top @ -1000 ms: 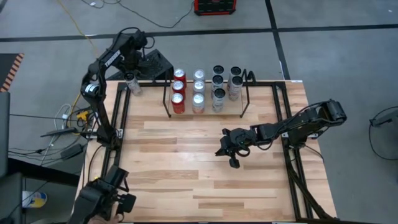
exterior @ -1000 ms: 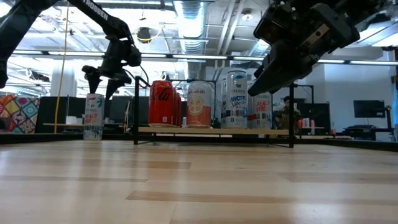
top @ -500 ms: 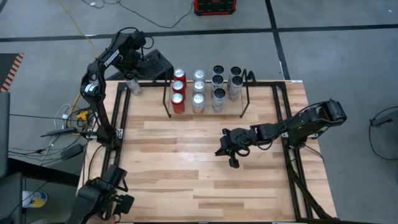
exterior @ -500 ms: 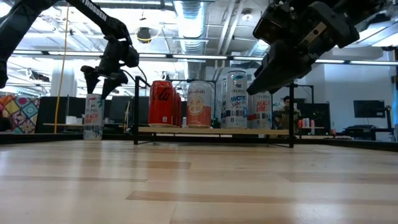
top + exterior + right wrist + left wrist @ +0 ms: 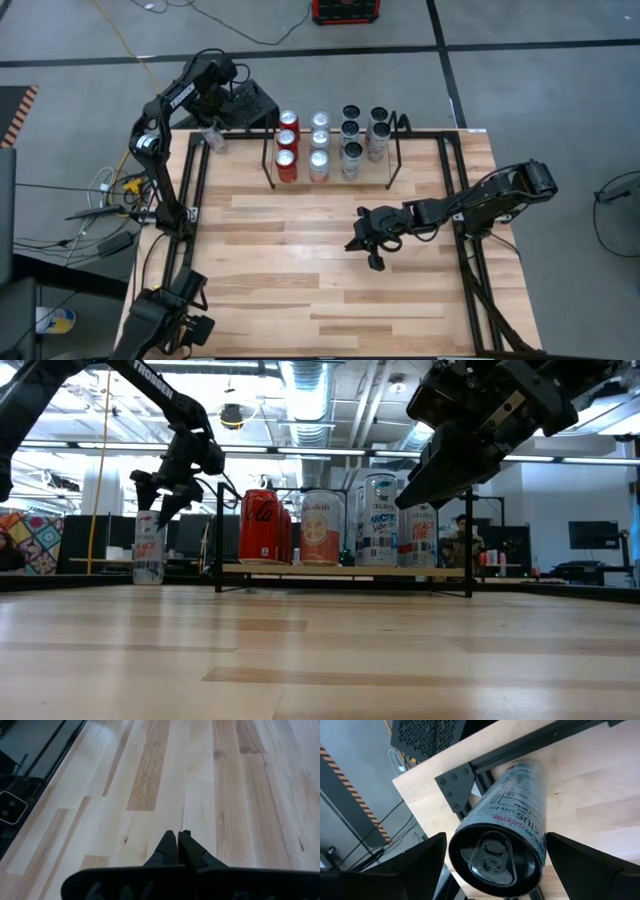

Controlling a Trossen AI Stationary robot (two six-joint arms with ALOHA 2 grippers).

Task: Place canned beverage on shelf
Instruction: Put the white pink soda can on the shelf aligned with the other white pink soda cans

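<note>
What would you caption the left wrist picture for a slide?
Open left gripper poised over a lone upright can standing at the wooden table's corner, fingers either side of its top.

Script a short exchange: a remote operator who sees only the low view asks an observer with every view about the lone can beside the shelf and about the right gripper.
Operator: Is the left gripper holding that lone can?
Observer: No. In the left wrist view the left gripper is open, its fingers either side of the upright can with gaps showing.
Operator: Is there room on the shelf?
Observer: From above, the shelf has three cans in most rows, but the right-end row has only two.
Operator: And the right gripper?
Observer: The right gripper is shut and empty, over bare table.
</note>
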